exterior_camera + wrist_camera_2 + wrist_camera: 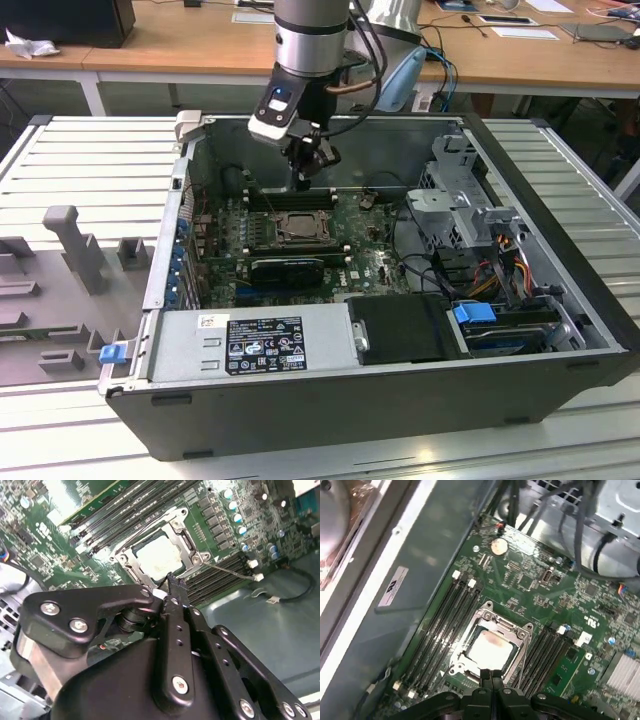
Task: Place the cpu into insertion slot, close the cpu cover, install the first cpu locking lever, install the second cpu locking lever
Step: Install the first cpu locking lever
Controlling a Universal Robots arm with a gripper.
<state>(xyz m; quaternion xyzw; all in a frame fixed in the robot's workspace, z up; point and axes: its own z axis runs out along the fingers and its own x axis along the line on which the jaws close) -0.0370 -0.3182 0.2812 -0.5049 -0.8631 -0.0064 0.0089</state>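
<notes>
Black metal fingers of the gripper (492, 676) are pressed together with nothing between them. They hang above the insertion slot (290, 225), inside the open computer case (560, 250).

The cpu (490, 647) already lies in the slot, its pale beige-silver face flat and square. The cpu cover (505, 621), a thin silver-grey frame, appears folded down around it, with the chip showing through its window. So the first two steps look done.

In the second wrist view a thin metal rod (230, 570), probably a locking lever, angles away from the frame. I judge it unlatched, though I cannot tell for certain, so the levers seem left to do.

Green circuit board (520, 580) and dark memory slots (440, 630) flank the socket.
</notes>
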